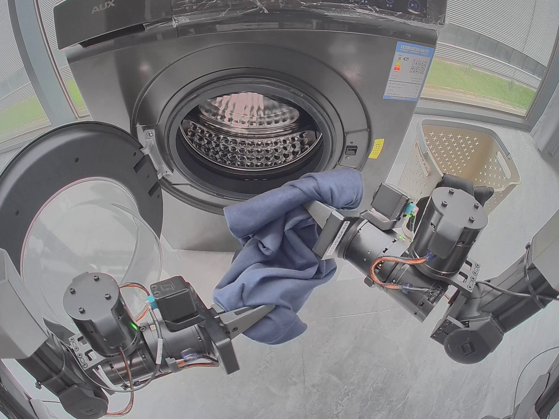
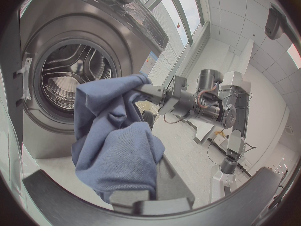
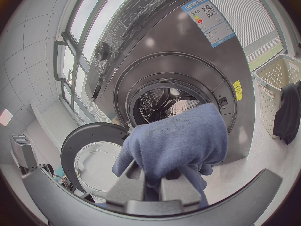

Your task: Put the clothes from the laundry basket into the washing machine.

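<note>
Blue garment (image 1: 279,251) hung between the two grippers, with the right gripper (image 1: 311,209) pinching its upper fold and the left gripper (image 1: 259,314) pinching its lower edge, both sets of jaws closed on cloth. Just beyond the jaws stood the washing machine (image 1: 116,82), door (image 1: 70,158) swung open, its drum (image 1: 250,129) showing no clothes. Progress was judged early: this piece was not yet inside, and a dark garment (image 3: 287,113) hung on the laundry basket (image 1: 460,146) behind the right gripper.

Laundry corner (bare, white-tiled): washing machine (image 1: 105,82), laundry basket (image 1: 466,149), wide windows (image 3: 75,47).
</note>
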`<state>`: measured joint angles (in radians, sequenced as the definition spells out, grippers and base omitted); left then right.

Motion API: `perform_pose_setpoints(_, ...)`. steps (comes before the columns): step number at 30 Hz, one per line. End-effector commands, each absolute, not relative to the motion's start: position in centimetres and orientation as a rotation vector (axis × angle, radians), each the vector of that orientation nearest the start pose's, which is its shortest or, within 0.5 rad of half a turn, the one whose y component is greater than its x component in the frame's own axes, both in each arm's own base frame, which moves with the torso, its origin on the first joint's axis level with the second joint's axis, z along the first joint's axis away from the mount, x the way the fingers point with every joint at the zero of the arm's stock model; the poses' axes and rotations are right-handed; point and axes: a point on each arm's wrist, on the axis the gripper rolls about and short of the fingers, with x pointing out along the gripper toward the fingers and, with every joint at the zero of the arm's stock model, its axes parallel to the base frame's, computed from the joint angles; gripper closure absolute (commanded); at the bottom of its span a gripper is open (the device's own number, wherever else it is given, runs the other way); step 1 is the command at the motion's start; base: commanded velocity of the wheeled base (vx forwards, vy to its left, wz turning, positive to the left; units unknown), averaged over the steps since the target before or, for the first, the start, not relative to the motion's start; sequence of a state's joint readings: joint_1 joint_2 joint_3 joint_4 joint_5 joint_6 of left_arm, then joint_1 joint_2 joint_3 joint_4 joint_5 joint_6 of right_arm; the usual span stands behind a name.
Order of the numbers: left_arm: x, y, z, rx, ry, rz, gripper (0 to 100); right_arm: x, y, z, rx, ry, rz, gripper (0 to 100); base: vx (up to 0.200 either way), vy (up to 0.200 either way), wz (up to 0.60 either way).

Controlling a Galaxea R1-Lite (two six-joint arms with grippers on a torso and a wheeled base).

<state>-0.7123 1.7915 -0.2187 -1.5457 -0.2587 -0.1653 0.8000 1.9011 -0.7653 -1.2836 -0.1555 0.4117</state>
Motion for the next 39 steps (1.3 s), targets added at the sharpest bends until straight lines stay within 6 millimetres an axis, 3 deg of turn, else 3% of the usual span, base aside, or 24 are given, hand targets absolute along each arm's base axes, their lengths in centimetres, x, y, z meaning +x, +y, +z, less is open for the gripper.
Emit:
perform_pose_setpoints(1,17.5,-15.6,12.9,-0.162,0.050,-0.965,100,23.8,24.2,16.8,0.461,0.012,0.667,0,0.000,0.000,0.00)
perform_pose_setpoints(10,16.7,-15.0,15.1,-0.187,-0.047,-0.976,100,21.7,23.4,16.3,0.427,0.061,0.691,0,0.000,0.000,0.00)
perform_pose_setpoints(17,17.4,-15.3,16.3,-0.204,-0.102,-0.966,100,21.0,22.8,15.3,0.384,0.093,0.691,0,0.000,0.000,0.00)
perform_pose_setpoints(20,18.5,-14.5,16.8,-0.208,-0.131,-0.911,100,20.5,22.1,15.3,0.375,0.097,0.685,0,0.000,0.000,0.00)
perform_pose_setpoints(27,19.9,-13.7,18.0,-0.248,-0.175,-0.858,100,20.8,21.5,14.9,0.335,0.102,0.650,0,0.000,0.000,0.00)
perform_pose_setpoints(39,19.9,-13.9,18.7,-0.257,-0.209,-0.840,100,21.2,21.2,13.0,0.244,0.137,0.628,0,0.000,0.000,0.00)
